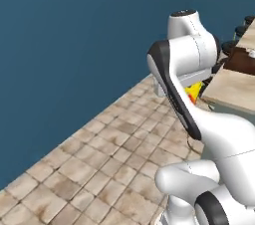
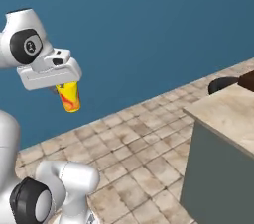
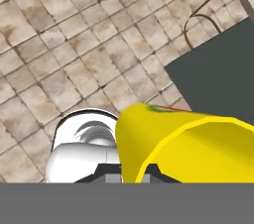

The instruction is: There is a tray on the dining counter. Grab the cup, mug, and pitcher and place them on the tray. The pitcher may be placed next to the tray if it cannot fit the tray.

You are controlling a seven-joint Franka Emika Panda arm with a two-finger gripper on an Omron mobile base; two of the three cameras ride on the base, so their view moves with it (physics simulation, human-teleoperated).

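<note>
My gripper (image 2: 62, 89) is shut on the yellow cup (image 2: 69, 97), which hangs tilted in the air above the tiled floor. The cup also peeks out behind the arm (image 1: 194, 91), and it lies across the lower right in the hand view (image 3: 188, 143). The dining counter (image 2: 229, 111) stands to the right of the cup, and its corner (image 1: 234, 87) is close to the cup. A dark brown tray (image 1: 241, 61) lies on the counter further back. At the frame edge a small white shape rests on the tray; I cannot tell whether it is the mug. The pitcher is out of view.
A blue wall (image 2: 149, 29) runs behind the tiled floor (image 1: 99, 159). Dark round stools (image 1: 238, 32) stand along the counter's far side, and one (image 2: 221, 85) stands by its corner. The counter's dark grey side panel (image 3: 218, 74) is near the cup.
</note>
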